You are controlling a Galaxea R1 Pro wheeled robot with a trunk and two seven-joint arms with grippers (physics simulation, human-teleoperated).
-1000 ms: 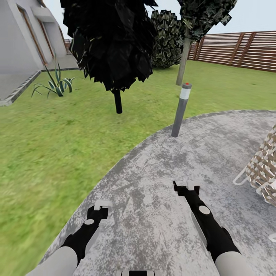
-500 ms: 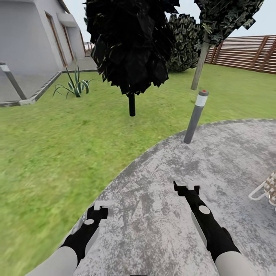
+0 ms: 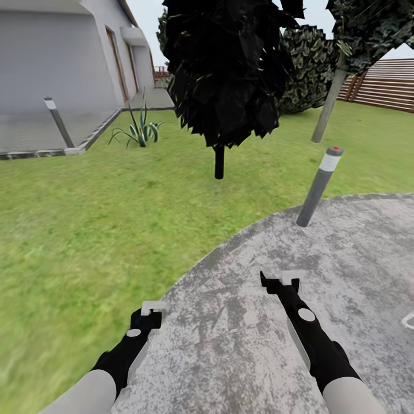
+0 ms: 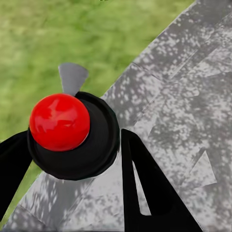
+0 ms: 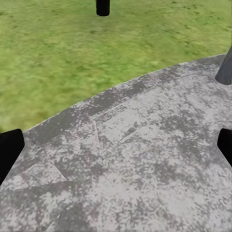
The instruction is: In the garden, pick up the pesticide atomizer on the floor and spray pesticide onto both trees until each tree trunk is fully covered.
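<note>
My left gripper [image 3: 150,310] hangs low over the rim of the paved circle. In the left wrist view its black fingers [image 4: 145,193] are closed around the pesticide atomizer [image 4: 72,135], a black round head with a red ball on top and a grey nozzle. My right gripper [image 3: 280,280] is open over the paving, its fingers [image 5: 9,150] wide apart with nothing between them. Ahead on the grass stands a tree with a very dark crown and a black trunk [image 3: 219,162]. Farther right is a tree with a grey-beige trunk [image 3: 325,112].
A grey bollard lamp [image 3: 317,187] stands at the paving's edge and another [image 3: 59,121] near the white house [image 3: 57,52]. A spiky plant [image 3: 138,132], a round bush [image 3: 310,69] and the slatted fence [image 3: 385,86] lie farther off. Grass [image 3: 86,230] spreads to the left.
The camera has turned left, so the whole scene slid right; the wicker chair almost left the picture and a second bollard came in. Both arms hold the same pose.
</note>
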